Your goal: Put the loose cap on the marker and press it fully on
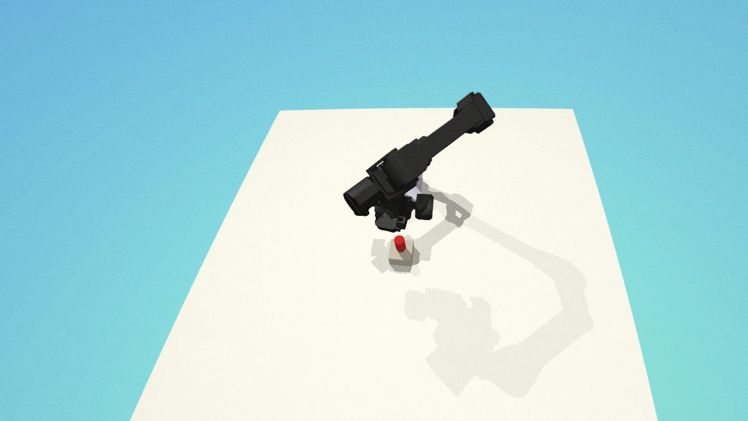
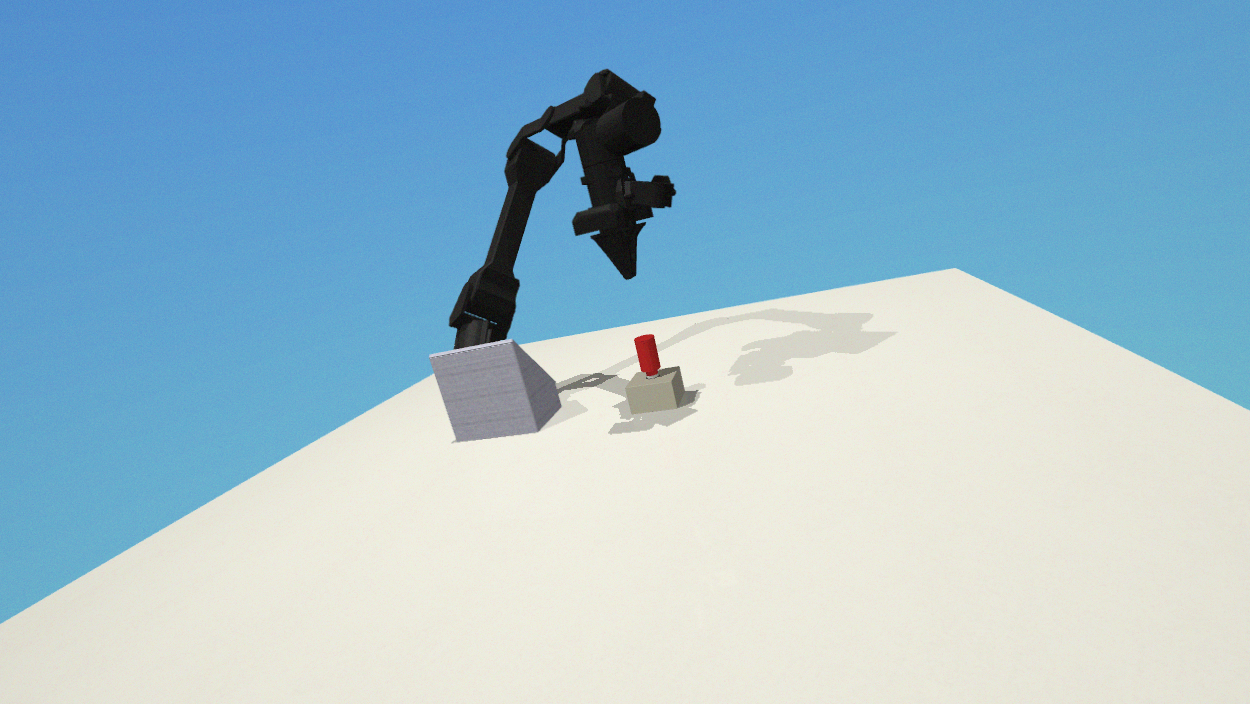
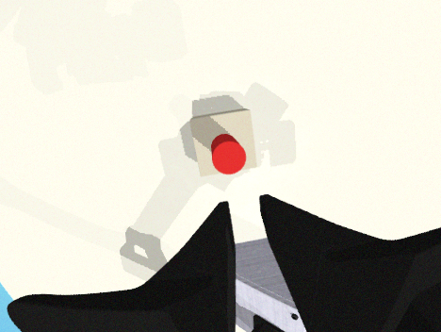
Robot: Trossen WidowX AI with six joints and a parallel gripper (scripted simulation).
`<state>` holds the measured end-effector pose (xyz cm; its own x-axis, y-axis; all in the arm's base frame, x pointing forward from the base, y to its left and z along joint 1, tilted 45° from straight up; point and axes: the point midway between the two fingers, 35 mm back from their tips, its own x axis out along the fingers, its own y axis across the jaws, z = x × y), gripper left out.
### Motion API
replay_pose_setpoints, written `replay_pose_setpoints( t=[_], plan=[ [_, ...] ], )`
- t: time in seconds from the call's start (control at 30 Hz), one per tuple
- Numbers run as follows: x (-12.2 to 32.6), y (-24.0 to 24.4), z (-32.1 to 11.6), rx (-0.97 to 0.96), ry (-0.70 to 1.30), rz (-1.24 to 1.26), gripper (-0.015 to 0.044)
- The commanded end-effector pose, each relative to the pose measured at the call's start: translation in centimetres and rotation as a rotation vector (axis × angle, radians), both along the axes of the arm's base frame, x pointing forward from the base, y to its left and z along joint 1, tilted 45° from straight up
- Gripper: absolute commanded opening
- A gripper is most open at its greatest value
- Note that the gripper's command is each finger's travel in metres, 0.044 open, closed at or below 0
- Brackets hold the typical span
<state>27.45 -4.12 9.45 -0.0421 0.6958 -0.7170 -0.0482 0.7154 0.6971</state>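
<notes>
Cap (image 2: 645, 352) sat upright on top of the holder block (image 2: 654, 393), w/ the marker almost wholly hidden inside it. Its lower rim was close to the block's top face. Pincer (image 2: 626, 269) hung well above the block and off to the side toward the arm's grey base box (image 2: 489, 393), tips pointing down. Wrist view had the fingers slightly apart w/ a narrow gap and nothing btwn them, only bench (image 2: 787, 524) and base box showing through.

Judgement: capping looked done and the retreat phase was on. Risks from there:

- Cap poss. not fully clicked. No view showed the seam btwn cap and marker, so seating depth couldn't be confirmed. If only half on, leaving would end the task short.
- Return press w/ bad alignment. The pincer stood off-axis from the block, so any downward move w/o re-centring over the cap would hit its edge, tilt it, or knock it off.
- Sweep path. If the arm swung low across the block on its way out, fingers or wrist body could clip the cap, as it stood proud of the block and was the tallest thing there.
- Block prob. loose on the bench, so a side bump could shove or tip block, marker and cap together.

Safest exit looked like more height first, then away from the block.
</notes>
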Motion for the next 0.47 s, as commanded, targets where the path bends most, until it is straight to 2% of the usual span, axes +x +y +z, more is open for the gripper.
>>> replay_pose_setpoints(
  t=[0.0,0.33,0.37,0.43],
  plan=[
    [0.02,-0.24,0.19,-0.006,-0.003,0.005,0.0157],
    [0.02,-0.24,0.19,-0.006,-0.003,0.005,0.0420],
    [0.02,-0.24,0.19,-0.006,-0.003,0.005,0.0440],
    [0.02,-0.24,0.19,-0.006,-0.003,0.005,0.0440]
  ],
)
